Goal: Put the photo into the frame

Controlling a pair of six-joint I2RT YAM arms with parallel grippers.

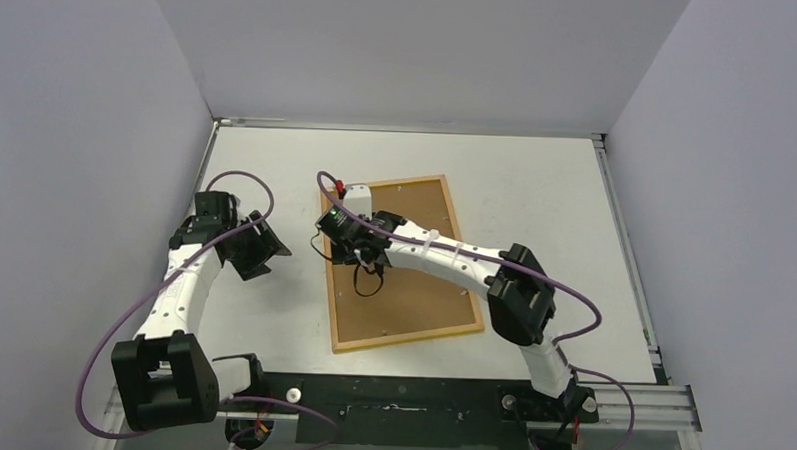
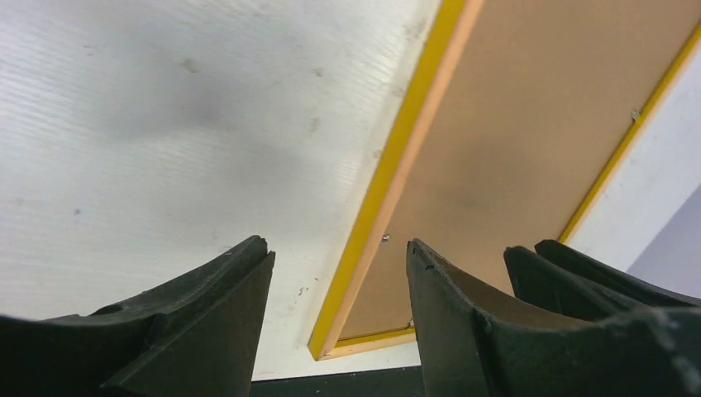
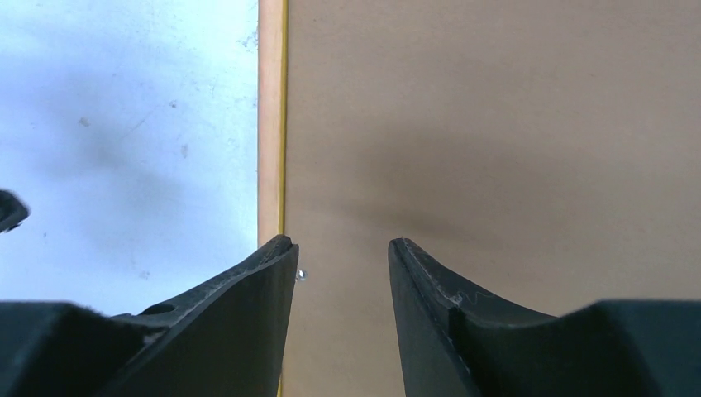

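left pincer (image 1: 259,245): fingers (image 2: 207,331) spread, nothing between them. It's over bare white worktop (image 1: 536,190), left of the frame and apart from it. Its wrist view looks down between the fingers at the frame's left rail and near-left corner.

frame (image 1: 411,337): mid-worktop, lying flat, back side up. The wood-coloured rail face is on top and yellow shows on the outer edge. A brown backing board (image 1: 422,301) fills the opening. There's a small metal tab (image 3: 302,274) on the inner edge of the left rail, looks like a retaining clip.

right pincer (image 3: 340,241): also parted and empty, out over the board's left margin, one finger right beside the rail and the tab. Can't tell if the tips touch the board.

photo: not visible in any view. Could be under the board, can't confirm.

Handling, my read:
- frame: light and stiff with thin rails, so it'll likely skate on this smooth worktop if pushed sideways. Pin one rail with one arm while the other works. Take it across a long rail near mid-length, not at a corner.
- board: thin and rigid. Lift at the edge next to the tab, not mid-panel.
- photo: it's paper, so near weightless, floppy, easy to crease and awkward to lift off a flat surface. Take it by an edge or corner with a light squeeze and keep off the printed face.
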